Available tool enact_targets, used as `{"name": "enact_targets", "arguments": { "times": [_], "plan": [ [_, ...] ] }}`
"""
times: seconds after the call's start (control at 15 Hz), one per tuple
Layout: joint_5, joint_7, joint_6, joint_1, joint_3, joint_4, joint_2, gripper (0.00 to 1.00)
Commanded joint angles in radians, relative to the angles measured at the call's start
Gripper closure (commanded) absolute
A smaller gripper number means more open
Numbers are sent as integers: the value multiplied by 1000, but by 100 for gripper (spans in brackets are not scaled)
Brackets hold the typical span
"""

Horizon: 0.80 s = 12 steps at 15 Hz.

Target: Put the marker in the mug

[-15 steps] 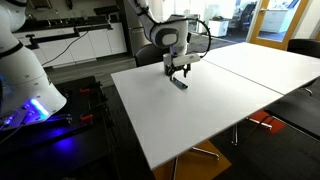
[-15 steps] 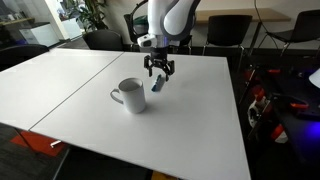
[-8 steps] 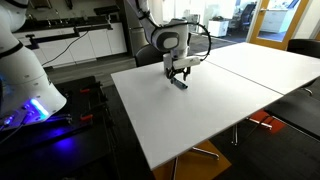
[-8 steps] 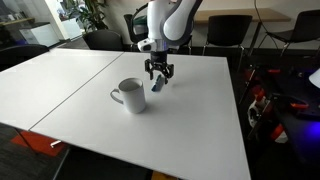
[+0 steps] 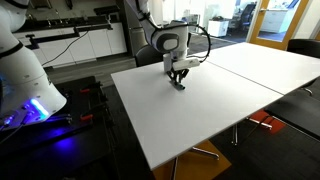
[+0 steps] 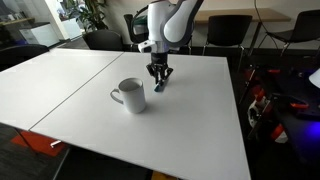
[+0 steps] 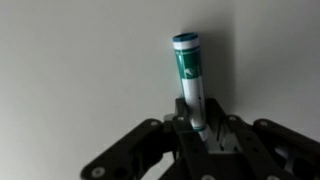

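Note:
In the wrist view the marker (image 7: 189,75) lies on the white table, a grey-white barrel with a green band and a teal end pointing away. Its near end sits between the black fingers of my gripper (image 7: 200,130), which is still closing on it. In both exterior views the gripper (image 5: 178,78) (image 6: 159,80) points straight down at the tabletop with the marker (image 6: 158,87) at its tips. The mug (image 6: 131,96), light grey-white with its handle to the left, stands upright on the table just left of and nearer than the gripper. It does not show in the wrist view.
The white table (image 6: 180,130) is made of two tops with a seam running across. Dark chairs (image 6: 225,30) stand along its far side. A white machine with blue light (image 5: 25,85) stands on a black stand beside the table's edge (image 5: 130,120).
The jaws have gone from wide open to partly closed around the marker, and are still closing. The gripper stays at the same spot over the table; the mug has not moved.

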State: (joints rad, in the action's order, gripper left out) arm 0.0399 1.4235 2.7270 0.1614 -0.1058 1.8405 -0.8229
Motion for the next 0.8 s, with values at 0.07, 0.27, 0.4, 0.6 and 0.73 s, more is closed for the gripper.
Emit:
{"name": "enact_targets", "arguments": {
  "times": [0.07,0.27,0.4,0.6,0.73],
  "plan": [
    [28,-50,-8,-5,8,-18,-2,96],
    [8,-41,1,29,-21,-9,8,95],
    [-11,-19,21,70,-50,5,23,95],
    [-36,-4,62,134,-91,29,48,95],
    [-49,4,89,176,-119,39,62,95]
  ]
}}
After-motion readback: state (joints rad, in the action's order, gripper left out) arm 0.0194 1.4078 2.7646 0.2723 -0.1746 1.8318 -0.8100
